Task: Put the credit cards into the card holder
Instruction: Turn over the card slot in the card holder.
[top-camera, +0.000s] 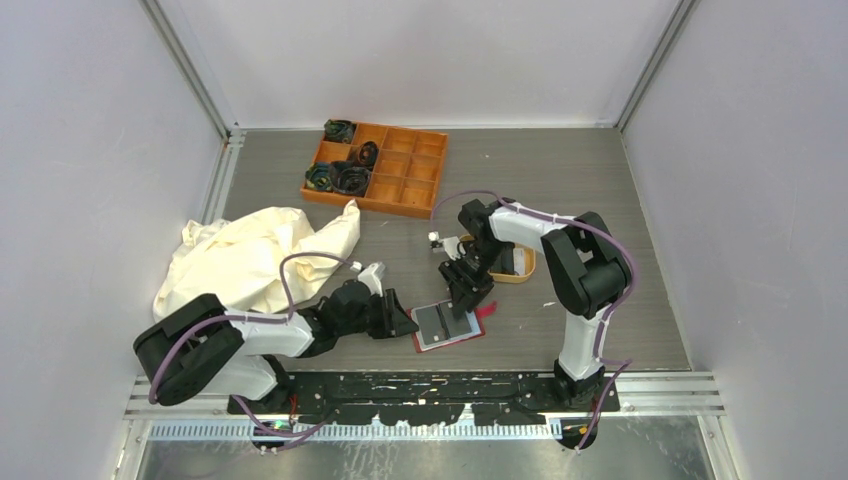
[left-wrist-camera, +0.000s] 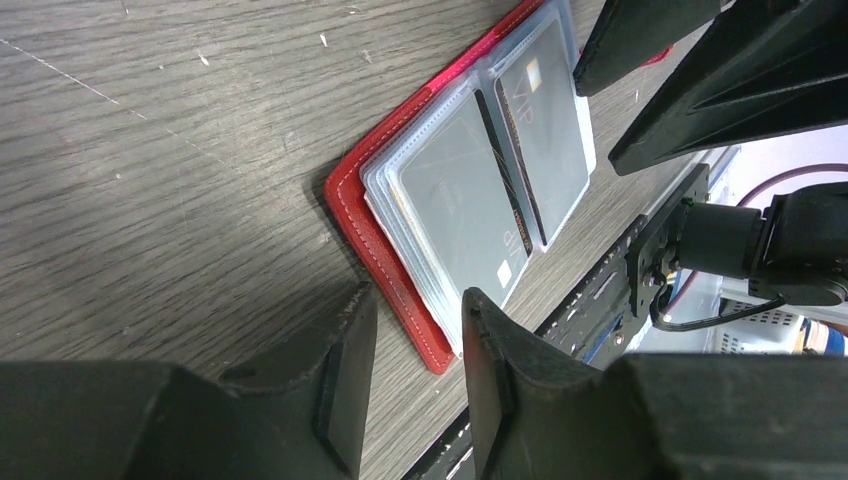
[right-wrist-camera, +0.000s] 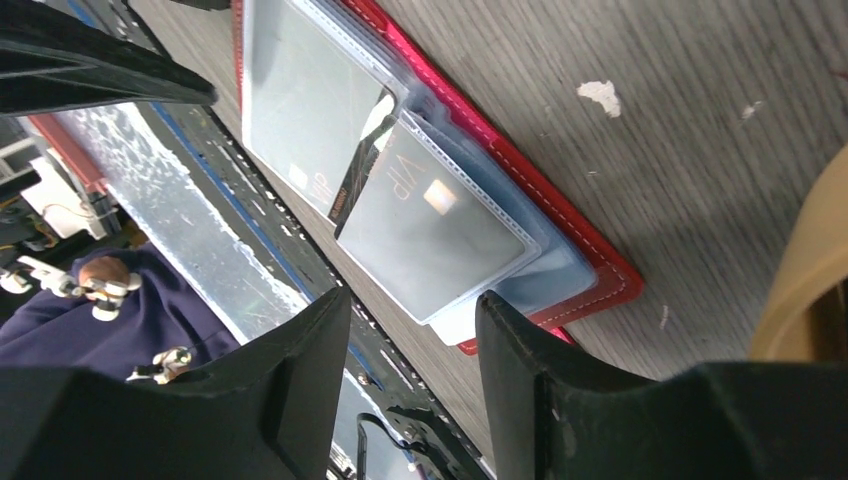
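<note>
Red card holder (left-wrist-camera: 352, 205) lies open, cards (left-wrist-camera: 545, 125) sleeved; left claw (left-wrist-camera: 418, 305), right claw (right-wrist-camera: 412, 302) spread

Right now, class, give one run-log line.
card holder: open, flat; credit cards: sleeved; left gripper: open, at corner; right gripper: open, above

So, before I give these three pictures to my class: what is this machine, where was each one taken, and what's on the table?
Two black-and-white robot arms, each ending in a two-fingered pincer. One picture looks down from above; the others come from wrist cameras. On the grey wood-grain table lie a red leather-like folding card holder, open, with grey cards in its pockets, an orange compartment box, a tan oval tray and a cream cloth. The left pincer and right pincer are open by the holder, holding nothing.
</note>
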